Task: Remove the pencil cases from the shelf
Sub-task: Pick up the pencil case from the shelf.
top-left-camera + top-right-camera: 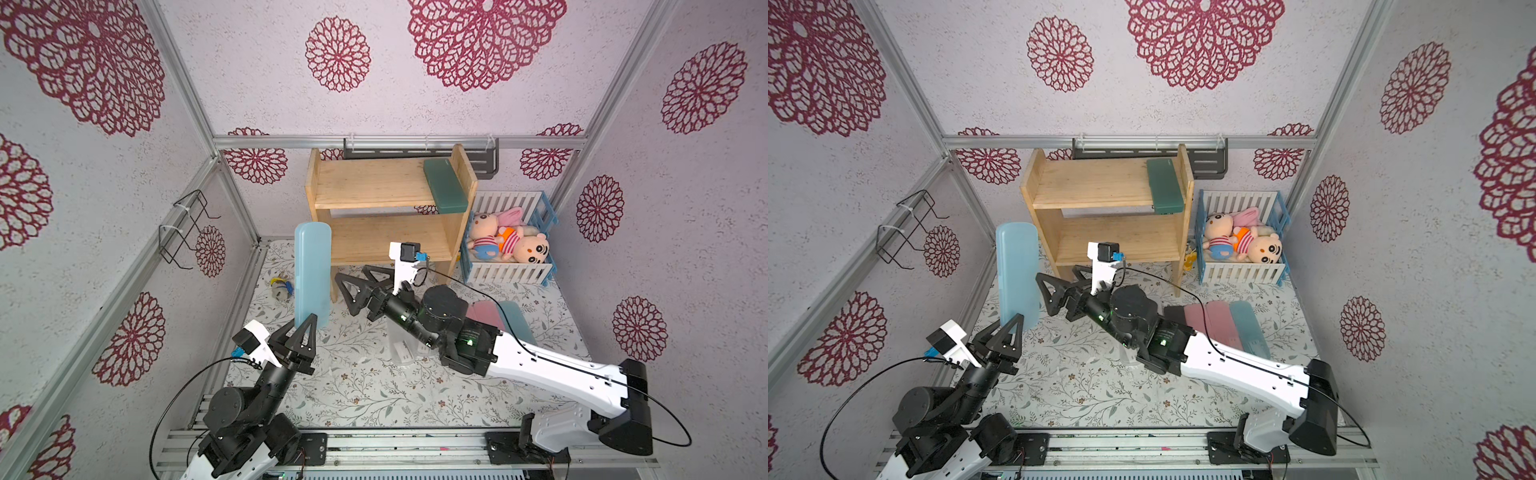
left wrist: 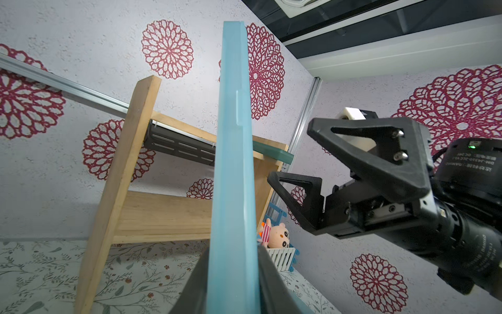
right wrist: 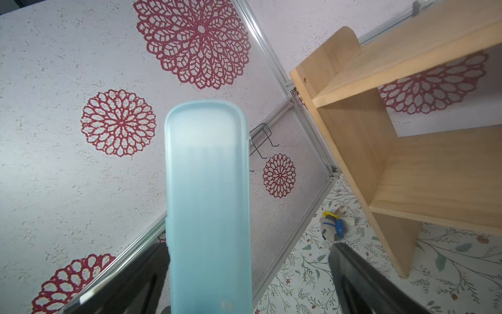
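The job looks mostly done. Only 1 pencil case shows on the wooden shelf (image 1: 374, 183): the dark green case (image 1: 446, 187), lying at the right end of the upper tier against the side panel, its front end hanging over the tier's edge. The lower tier shows no case in either top view.

The left claw (image 1: 307, 322) is pinched on the lower end of a light blue case (image 1: 312, 270) and holds it upright in the air, just off the shelf's left side panel and clear of both tiers. It has not yet been set down. The right claw (image 1: 352, 277) is spread wide and grips nothing. It faces the flat side of that case, in front of the lower tier.

Off the shelf and flat on the worktop (image 1: 365, 386) lie 2 pink cases (image 1: 1219, 322), with a second light blue case (image 1: 1250, 328) touching them. A frosted white case (image 1: 401, 349) lies partly hidden under the right arm; whether a second one is there, I cannot tell. A black case is partly in view beside the pink ones.

What seems left is to put down the held case, then fetch the green one.
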`<action>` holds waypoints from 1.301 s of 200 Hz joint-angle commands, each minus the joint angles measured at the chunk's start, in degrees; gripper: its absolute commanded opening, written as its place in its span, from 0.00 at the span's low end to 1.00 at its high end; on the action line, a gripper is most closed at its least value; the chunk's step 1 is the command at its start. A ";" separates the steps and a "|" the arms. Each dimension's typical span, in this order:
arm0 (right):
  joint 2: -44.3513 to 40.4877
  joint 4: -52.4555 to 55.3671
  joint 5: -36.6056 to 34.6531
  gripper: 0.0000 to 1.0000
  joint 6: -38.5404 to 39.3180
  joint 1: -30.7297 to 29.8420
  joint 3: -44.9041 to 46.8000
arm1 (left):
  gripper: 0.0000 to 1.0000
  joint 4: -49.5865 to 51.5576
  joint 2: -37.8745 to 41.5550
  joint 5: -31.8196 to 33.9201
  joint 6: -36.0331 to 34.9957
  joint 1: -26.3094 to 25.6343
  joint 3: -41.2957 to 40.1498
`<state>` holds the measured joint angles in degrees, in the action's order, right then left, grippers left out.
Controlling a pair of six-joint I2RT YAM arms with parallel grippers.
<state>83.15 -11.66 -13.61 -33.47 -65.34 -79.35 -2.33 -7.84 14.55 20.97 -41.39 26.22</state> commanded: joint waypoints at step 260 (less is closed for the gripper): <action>10.29 9.92 1.63 0.71 -1.40 4.34 0.49 | 0.97 13.95 4.10 14.31 3.64 -0.34 5.85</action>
<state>95.92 -2.37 -10.70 -32.53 -63.96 -83.18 8.19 -5.67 22.48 23.03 -41.47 29.61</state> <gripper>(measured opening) 0.814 0.973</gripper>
